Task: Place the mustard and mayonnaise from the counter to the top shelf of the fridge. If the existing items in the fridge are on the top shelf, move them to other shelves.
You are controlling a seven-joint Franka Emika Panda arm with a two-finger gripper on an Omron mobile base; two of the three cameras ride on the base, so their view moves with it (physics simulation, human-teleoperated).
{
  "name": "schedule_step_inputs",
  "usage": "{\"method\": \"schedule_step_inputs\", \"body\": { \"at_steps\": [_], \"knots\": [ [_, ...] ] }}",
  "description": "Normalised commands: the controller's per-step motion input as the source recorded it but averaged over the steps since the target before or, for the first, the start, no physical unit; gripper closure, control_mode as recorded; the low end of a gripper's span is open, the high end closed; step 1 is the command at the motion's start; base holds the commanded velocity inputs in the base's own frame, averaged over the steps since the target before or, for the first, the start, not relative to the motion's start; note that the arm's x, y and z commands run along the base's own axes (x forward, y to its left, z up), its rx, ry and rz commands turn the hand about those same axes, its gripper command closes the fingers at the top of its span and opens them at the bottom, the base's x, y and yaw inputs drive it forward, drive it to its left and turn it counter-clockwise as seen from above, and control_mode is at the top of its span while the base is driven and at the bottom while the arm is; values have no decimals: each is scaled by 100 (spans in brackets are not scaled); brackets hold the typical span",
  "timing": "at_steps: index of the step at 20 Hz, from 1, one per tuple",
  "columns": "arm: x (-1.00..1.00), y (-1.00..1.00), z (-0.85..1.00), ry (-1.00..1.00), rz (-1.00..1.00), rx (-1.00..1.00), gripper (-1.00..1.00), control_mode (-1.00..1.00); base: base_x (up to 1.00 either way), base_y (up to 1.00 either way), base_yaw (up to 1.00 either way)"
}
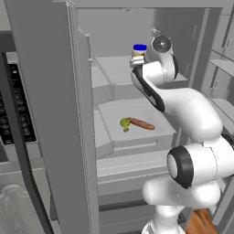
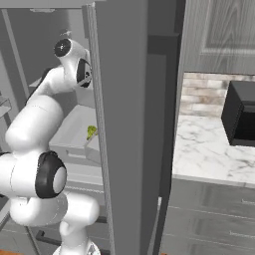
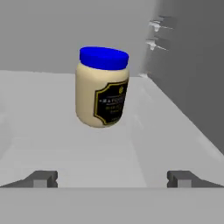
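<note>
The mayonnaise, a short jar with a blue lid and dark label, stands on the top shelf of the fridge, leaning slightly in the hand view, with shelf showing all round it. The gripper hangs just in front of it with its 2 fingers spread wide and nothing between them, so the jar is not held.

From the left base view the jar sits close to the arm's wrist. The likeliest trouble is a brush from a finger or the wrist as the arm draws out, which could tip the jar or push it toward the shelf's edge. A straight pull back, away from the jar, looks safest.

1 shelf down, the broccoli floret and the sausage lie side by side on a tray-like shelf, so the top level is free of them. The arm's elbow hangs in front of that tray, and a low swing on the way out could knock them.

The marble counter right of the open fridge door carries a black microwave. The mustard cannot be picked out there, so finding it is an open question for the next fetch.
</note>
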Motion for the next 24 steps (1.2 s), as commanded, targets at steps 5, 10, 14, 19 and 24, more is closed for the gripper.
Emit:
{"method": "schedule_step_inputs", "body": {
  "at_steps": [5, 10, 14, 19, 24],
  "knots": [
    [-100, 0, 82, 9, -7, 6, -100, -100, 0, 0, 0],
    [-100, 16, 13, 1, -2, 1, -100, -100, 0, 0, 0],
    [-100, 19, -11, 0, 0, 0, -100, -100, 0, 0, 0],
    [-100, 12, -21, 0, 0, 7, -100, -100, 0, 0, 0],
    [-99, 19, -21, -5, 0, 16, -100, -100, 0, 0, 0]
  ]
}}
